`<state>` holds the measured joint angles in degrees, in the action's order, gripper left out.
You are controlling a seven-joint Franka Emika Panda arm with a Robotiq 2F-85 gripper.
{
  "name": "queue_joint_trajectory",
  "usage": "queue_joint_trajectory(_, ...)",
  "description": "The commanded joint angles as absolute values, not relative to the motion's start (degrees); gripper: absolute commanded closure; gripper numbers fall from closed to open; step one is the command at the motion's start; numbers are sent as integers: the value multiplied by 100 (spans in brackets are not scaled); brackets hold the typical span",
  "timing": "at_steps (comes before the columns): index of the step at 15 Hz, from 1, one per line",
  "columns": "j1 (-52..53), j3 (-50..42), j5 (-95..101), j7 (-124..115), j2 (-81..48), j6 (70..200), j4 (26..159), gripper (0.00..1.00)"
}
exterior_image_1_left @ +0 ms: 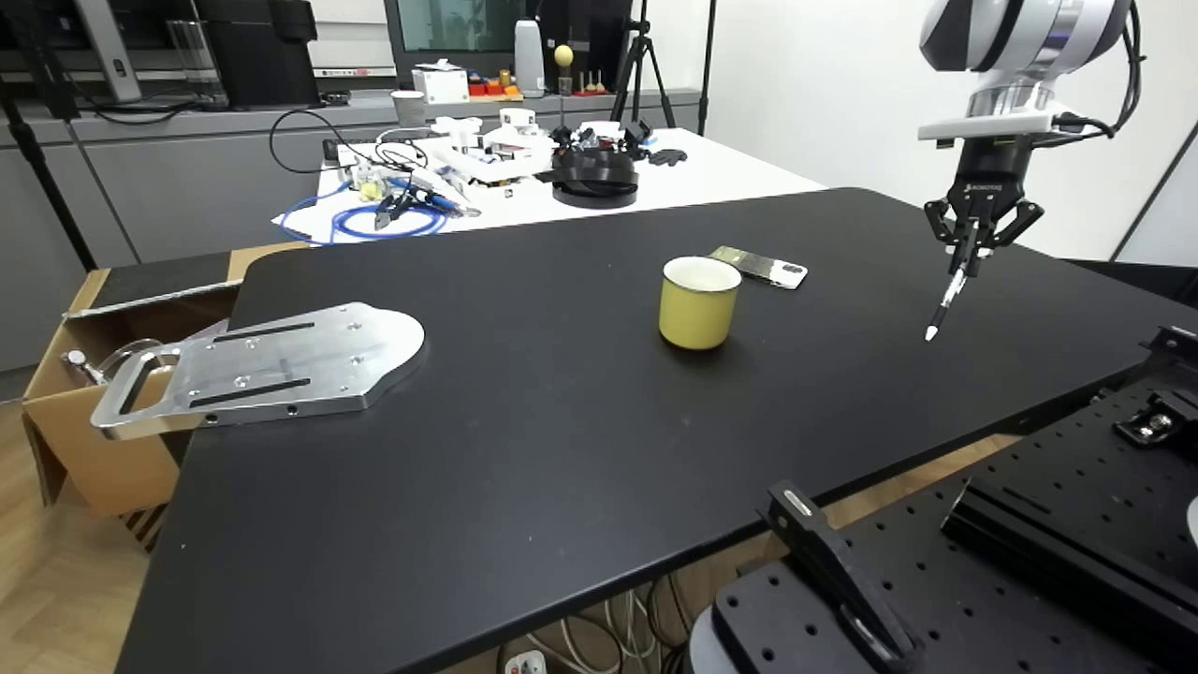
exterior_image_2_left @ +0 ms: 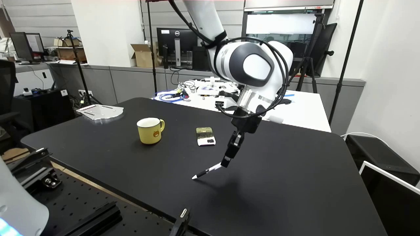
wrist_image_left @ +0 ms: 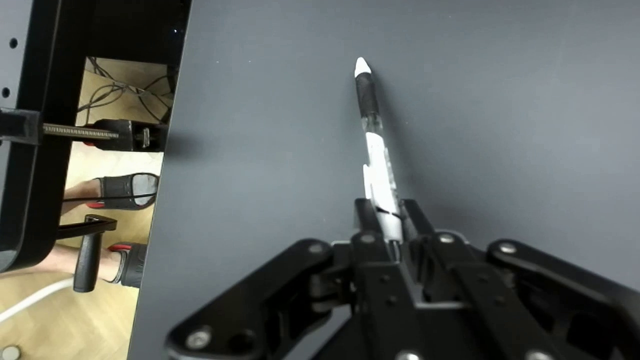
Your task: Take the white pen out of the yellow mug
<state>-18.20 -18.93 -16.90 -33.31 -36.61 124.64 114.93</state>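
The white pen (exterior_image_1_left: 955, 286) has a black grip part and a white tip. It also shows in an exterior view (exterior_image_2_left: 215, 167) and in the wrist view (wrist_image_left: 380, 165). My gripper (exterior_image_1_left: 966, 262) is shut on the pen's rear end, also seen in the wrist view (wrist_image_left: 387, 212). The pen slants down, its tip low over the black table; whether it touches cannot be told. The yellow mug (exterior_image_1_left: 697, 314) stands upright on the table, apart from the gripper. In an exterior view the mug (exterior_image_2_left: 149, 133) shows its handle and a small bear print.
A flat grey-white oblong object (exterior_image_1_left: 760, 267) lies beside the mug. A silver metal plate with a handle (exterior_image_1_left: 299, 360) lies at the table's far end. A clamp (wrist_image_left: 140, 136) grips near the table edge. A white table (exterior_image_1_left: 749, 168) with equipment stands behind.
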Motion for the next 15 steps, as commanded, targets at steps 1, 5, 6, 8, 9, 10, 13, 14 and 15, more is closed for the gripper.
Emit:
queue_joint_trajectory(1, -1784, -1939, -1655, -3331, -3829, 12589, 11492, 96)
queue_joint_trajectory(5, -1734, -1942, -1633, -3356, -3958, 12622, 11494, 96)
queue_joint_trajectory(6, -1714, -1942, -1616, -3360, -3959, 12564, 11485, 59)
queue_joint_trajectory(8, -1643, -1959, -1571, -3398, -3949, 12549, 11474, 53)
queue_joint_trajectory(9, -1609, -1964, -1555, -3426, -3926, 12500, 11440, 45)
queue_joint_trajectory(10, -1574, -1965, -1548, -3433, -3889, 12483, 11427, 39)
queue_joint_trajectory(13, -1408, -1995, -1470, -3484, -3685, 12434, 11392, 19)
queue_joint_trajectory(14, -1357, -2003, -1433, -3502, -3611, 12433, 11387, 11)
queue_joint_trajectory(15, -1281, -2019, -1366, -3538, -3497, 12472, 11419, 5)
